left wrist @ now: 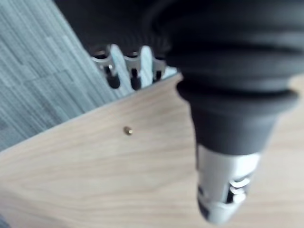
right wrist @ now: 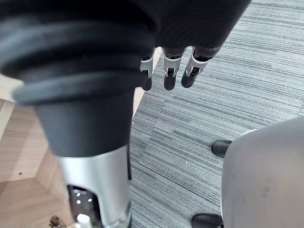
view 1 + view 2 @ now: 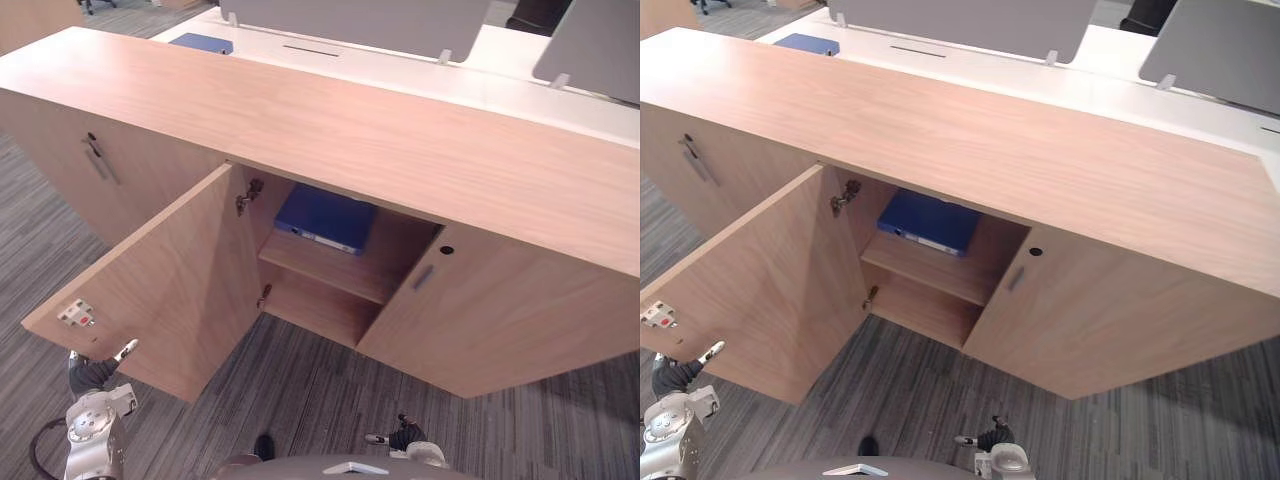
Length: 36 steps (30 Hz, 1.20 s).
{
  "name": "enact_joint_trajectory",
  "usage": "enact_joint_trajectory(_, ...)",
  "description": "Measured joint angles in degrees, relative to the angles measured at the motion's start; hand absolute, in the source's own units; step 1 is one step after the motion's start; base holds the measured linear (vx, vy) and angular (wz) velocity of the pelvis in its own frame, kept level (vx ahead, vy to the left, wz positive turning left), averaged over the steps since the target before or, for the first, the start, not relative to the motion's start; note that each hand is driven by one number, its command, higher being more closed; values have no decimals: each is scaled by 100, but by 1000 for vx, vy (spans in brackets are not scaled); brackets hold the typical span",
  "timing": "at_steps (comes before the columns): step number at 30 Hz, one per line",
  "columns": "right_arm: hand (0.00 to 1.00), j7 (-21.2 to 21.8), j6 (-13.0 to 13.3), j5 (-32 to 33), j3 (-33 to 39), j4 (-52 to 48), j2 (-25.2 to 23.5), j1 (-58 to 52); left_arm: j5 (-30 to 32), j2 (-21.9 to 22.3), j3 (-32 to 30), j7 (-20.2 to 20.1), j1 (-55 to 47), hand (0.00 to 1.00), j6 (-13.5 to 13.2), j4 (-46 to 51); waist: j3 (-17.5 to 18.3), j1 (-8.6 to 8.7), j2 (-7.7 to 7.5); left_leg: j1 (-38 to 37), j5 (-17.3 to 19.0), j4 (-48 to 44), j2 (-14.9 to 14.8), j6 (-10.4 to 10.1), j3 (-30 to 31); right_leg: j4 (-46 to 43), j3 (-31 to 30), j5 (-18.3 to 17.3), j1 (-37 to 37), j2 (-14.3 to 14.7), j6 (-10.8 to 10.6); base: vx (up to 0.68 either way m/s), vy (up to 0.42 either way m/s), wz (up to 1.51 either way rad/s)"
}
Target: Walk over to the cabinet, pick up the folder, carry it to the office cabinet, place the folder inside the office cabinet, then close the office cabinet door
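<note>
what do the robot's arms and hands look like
The left hand and right hand match: each has a dark ribbed cover over its back and wrist, shaped like a bellows. The fingers are silver with dark tips, set in a row. The thumb is a thicker silver cylinder. The left arm is silver-grey with rounded joints.

Your blue folder (image 3: pixel 325 217) lies flat on the office cabinet's (image 3: pixel 400 150) upper shelf (image 3: pixel 330 265), well beyond the left robot hand (image 3: pixel 98 372); the door (image 3: pixel 160 270) stands wide open just beside that hand.
</note>
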<state>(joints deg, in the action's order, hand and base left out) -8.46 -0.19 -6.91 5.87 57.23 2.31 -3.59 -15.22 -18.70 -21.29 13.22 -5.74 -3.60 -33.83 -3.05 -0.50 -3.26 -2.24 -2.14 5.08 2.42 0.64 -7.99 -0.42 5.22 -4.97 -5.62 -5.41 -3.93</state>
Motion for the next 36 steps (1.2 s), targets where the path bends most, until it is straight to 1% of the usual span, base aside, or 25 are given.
enact_joint_trajectory(1,0,14,1,4,-2,-8,3,1,-96,-138,20,0,51,0,1,-155,-26,42,46,3,44,0,-10,-43,-20,-8,-25,3,24,9,1,-96,-18,-27)
enact_joint_trajectory(2,0,36,2,7,-2,-12,12,0,-177,-278,39,-21,122,0,-3,-290,-28,67,49,6,47,0,-28,-42,-32,-27,-62,17,52,26,6,-123,-20,-24)
enact_joint_trajectory(3,0,43,5,16,-6,-12,27,1,-310,-528,68,-125,283,0,-9,-609,-28,61,52,-1,47,0,-56,-43,-75,-35,-153,43,84,56,11,-101,-16,-23)
enact_joint_trajectory(4,0,43,8,31,-7,-11,28,-3,-380,-673,93,-194,381,0,-13,-813,-28,67,51,-8,47,0,-71,-43,-108,-31,-169,57,93,65,14,-123,-15,-34)
enact_joint_trajectory(5,0,53,38,41,-12,-11,32,-10,-520,-919,122,-362,585,0,-17,-1216,-25,92,46,-15,47,0,-94,-44,-176,-39,-270,58,151,85,18,-88,-7,-37)
enact_joint_trajectory(6,0,72,61,47,-14,-19,36,-12,-643,-1056,112,-372,695,0,-20,-1551,-26,154,49,-30,47,0,-104,-43,-249,-36,-350,44,171,91,43,-69,-4,-38)
enact_joint_trajectory(9,0,84,137,52,-16,-42,66,-45,-722,-1072,118,-371,711,0,-110,-1883,-3,192,67,-83,67,0,-90,-33,-365,-41,-486,39,175,81,61,-36,19,-25)
enact_joint_trajectory(11,0,84,158,46,-20,-45,67,-53,-717,-830,173,-363,630,0,-253,-1883,35,184,19,-80,75,-1,-54,-20,-377,-55,-514,52,186,53,29,0,0,0)
enact_joint_trajectory(13,0,84,167,44,-16,-52,71,-68,-718,-580,268,-286,570,0,-247,-1775,56,172,23,-78,82,-5,-35,-11,-435,-77,-534,85,205,32,-30,10,16,5)
enact_joint_trajectory(14,0,74,170,41,2,-46,108,-84,-860,-174,405,233,301,0,-23,-835,69,104,48,-21,80,-38,7,-12,-421,-179,-547,70,297,-8,-69,26,49,30)
enact_joint_trajectory(15,0,43,159,38,10,-53,157,-97,-720,-9,838,566,-19,0,-3,-167,69,47,90,92,25,-36,66,52,-305,-328,-505,66,400,-36,-83,22,59,43)
enact_joint_trajectory(17,0,35,141,38,154,-43,174,-107,-234,-140,1520,444,-197,0,4,52,72,-54,110,190,-56,-37,113,148,-195,-374,-442,77,465,-70,-101,0,54,42)
enact_joint_trajectory(18,0,37,101,44,206,-1,154,-81,86,-228,1863,157,-210,0,14,193,74,-115,114,239,-87,-37,114,155,-147,-391,-445,105,498,-90,-147,-48,52,22)
enact_joint_trajectory(19,0,42,104,45,153,-4,114,-78,77,-169,1889,3,-282,0,51,365,71,-97,119,234,-77,-3,120,150,-157,-433,-469,115,535,-103,-162,-75,41,4)
enact_joint_trajectory(21,0,49,113,62,103,-30,39,-76,57,-76,1872,-58,-494,0,50,555,72,-46,117,223,-73,-2,130,155,-195,-509,-501,111,591,-121,-156,-111,26,-27)
enact_joint_trajectory(22,0,50,116,94,102,-72,-4,-74,58,-31,1934,-122,-743,0,3,786,86,10,104,223,-52,-1,144,186,-289,-522,-549,106,628,-144,-147,-133,26,-44)
enact_joint_trajectory(23,0,54,117,107,110,-132,-7,-87,77,94,1952,-277,-939,0,-38,982,100,41,107,233,-51,-1,160,188,-341,-513,-626,86,692,-156,-117,-112,21,-36)
enact_joint_trajectory(24,0,55,119,123,114,-170,-8,-101,100,188,1968,-313,-1007,0,-46,1070,101,66,109,235,-51,-1,171,187,-344,-515,-631,44,708,-167,-79,-126,19,-20)
enact_joint_trajectory(25,0,65,122,179,122,-235,-5,-166,125,467,2037,-417,-1047,0,-87,1146,120,83,135,241,-53,-1,194,186,-338,-517,-626,4,723,-188,-126,-95,10,-2)
enact_joint_trajectory(26,0,75,121,199,123,-236,2,-173,168,575,2099,-440,-1048,0,-110,1149,138,85,147,248,-53,-1,202,185,-335,-516,-626,-8,730,-194,-134,-96,7,4)
enact_joint_trajectory(29,0,84,125,200,123,-235,33,-180,274,782,2610,-707,-1039,0,-191,1116,214,140,236,310,-57,0,210,180,-330,-445,-624,-47,756,-199,-67,-47,8,2)
enact_joint_trajectory(30,0,85,127,201,122,-239,38,-179,302,846,2747,-815,-999,0,-191,1115,222,163,259,323,-58,0,210,179,-339,-402,-630,-38,755,-199,-12,-41,27,-12)
enact_joint_trajectory(31,0,84,128,200,121,-240,41,-179,314,889,3081,-884,-900,0,-209,1078,245,185,286,326,-57,0,209,180,-361,-343,-638,-25,749,-197,91,-28,30,-17)
enact_joint_trajectory(34,0,78,128,201,120,-240,37,-179,321,1078,3472,-899,-799,0,-208,1054,285,241,303,325,-57,1,209,181,-480,-258,-709,16,749,-204,158,-7,42,-24)
enact_joint_trajectory(36,0,71,146,204,118,-254,28,-175,421,1145,3862,-894,-577,0,-204,1056,286,290,304,321,-56,1,218,181,-569,-228,-779,20,758,-215,175,12,50,-19)
